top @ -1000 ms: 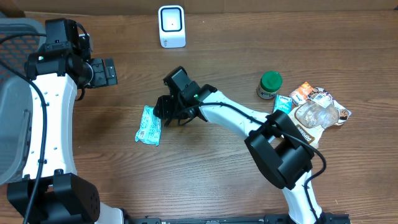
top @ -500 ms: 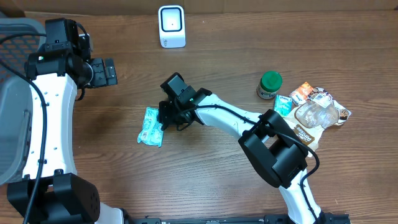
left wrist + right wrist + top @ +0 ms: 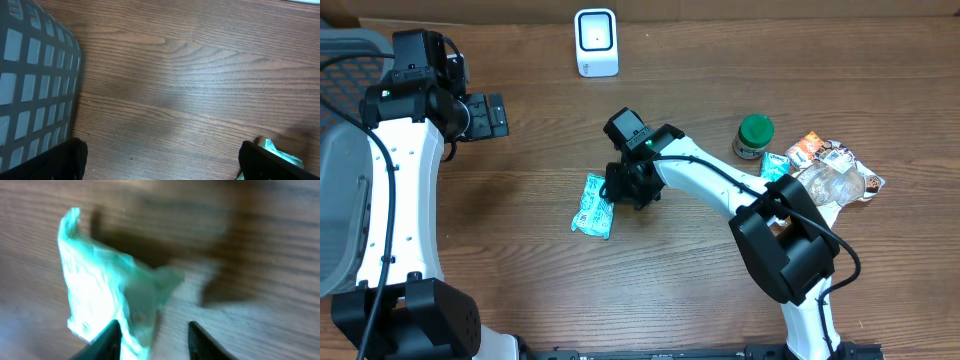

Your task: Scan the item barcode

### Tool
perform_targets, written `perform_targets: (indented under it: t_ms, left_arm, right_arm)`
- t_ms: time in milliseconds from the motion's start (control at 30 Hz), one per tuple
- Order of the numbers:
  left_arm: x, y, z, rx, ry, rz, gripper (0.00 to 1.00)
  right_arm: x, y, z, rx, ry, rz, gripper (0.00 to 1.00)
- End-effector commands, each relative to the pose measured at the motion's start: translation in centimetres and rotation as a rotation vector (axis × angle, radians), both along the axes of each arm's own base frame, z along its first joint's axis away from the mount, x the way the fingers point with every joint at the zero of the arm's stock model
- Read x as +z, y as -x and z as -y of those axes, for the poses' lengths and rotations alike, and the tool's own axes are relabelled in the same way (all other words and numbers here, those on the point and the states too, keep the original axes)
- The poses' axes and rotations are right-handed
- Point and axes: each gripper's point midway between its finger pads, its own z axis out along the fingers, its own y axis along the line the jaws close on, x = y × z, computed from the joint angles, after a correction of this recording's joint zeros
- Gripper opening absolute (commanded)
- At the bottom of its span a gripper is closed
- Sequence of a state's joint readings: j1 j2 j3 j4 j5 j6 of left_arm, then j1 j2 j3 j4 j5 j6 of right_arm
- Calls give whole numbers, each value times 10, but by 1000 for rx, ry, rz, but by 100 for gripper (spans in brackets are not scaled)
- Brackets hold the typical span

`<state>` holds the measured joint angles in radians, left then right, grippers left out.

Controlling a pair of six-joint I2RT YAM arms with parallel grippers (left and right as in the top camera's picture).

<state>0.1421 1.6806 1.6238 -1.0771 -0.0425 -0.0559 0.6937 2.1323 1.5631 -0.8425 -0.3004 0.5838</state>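
Observation:
The item is a teal plastic packet lying flat on the wooden table, left of centre. My right gripper is low at the packet's right edge. In the right wrist view its jaws stand apart. The blurred packet lies against the left finger, and bare wood shows between it and the right finger. The white barcode scanner stands at the far edge. My left gripper hovers wide open at the far left, nothing between its fingers. A corner of the packet peeks past its right finger.
A grey mesh basket sits at the left edge, also in the left wrist view. At the right lie a green-lidded jar and a heap of snack packets.
The packet has slid to the right across the table along with my right gripper, whose jaws closed in and then parted again. The left arm has stayed still.

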Motion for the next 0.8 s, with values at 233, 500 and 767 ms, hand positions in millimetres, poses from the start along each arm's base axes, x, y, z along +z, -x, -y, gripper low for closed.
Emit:
perform_targets:
  t_ms: [233, 500, 767]
  left_arm:
    - [-1, 0, 0, 7, -5, -2, 100]
    - [-1, 0, 0, 6, -5, -2, 100]
    - [-1, 0, 0, 7, -5, -1, 99]
  right_arm:
    - [57, -50, 5, 681, -6, 490, 100]
    - [55, -80, -18, 674, -119, 611, 100]
    - [21, -65, -29, 739, -178, 534, 74]
